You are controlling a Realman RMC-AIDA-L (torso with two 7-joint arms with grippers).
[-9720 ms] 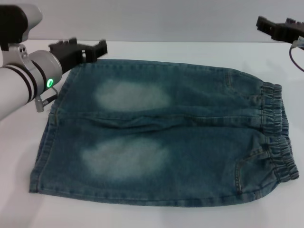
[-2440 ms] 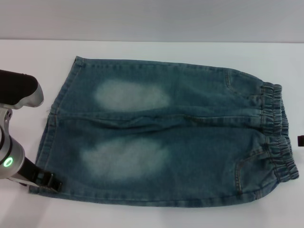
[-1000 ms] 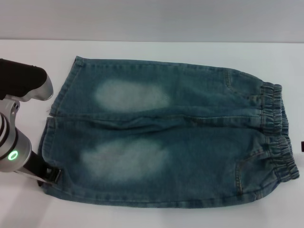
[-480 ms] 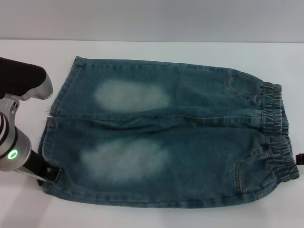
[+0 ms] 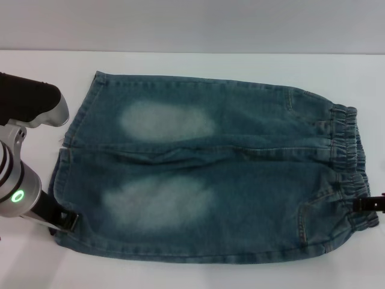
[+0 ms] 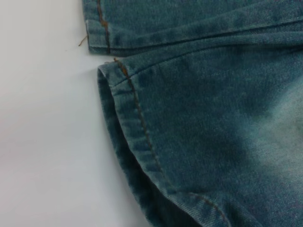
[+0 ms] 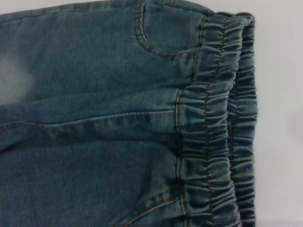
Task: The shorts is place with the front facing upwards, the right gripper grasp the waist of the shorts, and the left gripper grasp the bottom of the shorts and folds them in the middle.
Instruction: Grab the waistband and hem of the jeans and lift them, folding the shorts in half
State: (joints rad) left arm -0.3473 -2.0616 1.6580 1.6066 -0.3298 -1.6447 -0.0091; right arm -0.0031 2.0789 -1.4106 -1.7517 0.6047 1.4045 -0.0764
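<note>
Shorts (image 5: 210, 168) lie flat and front-up on the white table (image 5: 192, 63), waist (image 5: 349, 168) out to the right, leg hems (image 5: 63, 156) to the left. Left gripper (image 5: 62, 221) is down at the near-left corner, right on the near leg's hem, and from the head view it looks clamped on that hem, though the fingertips are mostly buried in denim, so I wouldn't swear to it. The left wrist view shows that hem edge curled up off the table. Over on the right, only a sliver of the right gripper (image 5: 368, 203) shows, touching the near end of the elastic band; whether its fingers are apart or together, I cannot tell.

Here's the danger: both grips sit at the near edge. Lift now and the far leg may drag or sag, folding crooked. A grip on one denim layer only could peel the front from the back.
</note>
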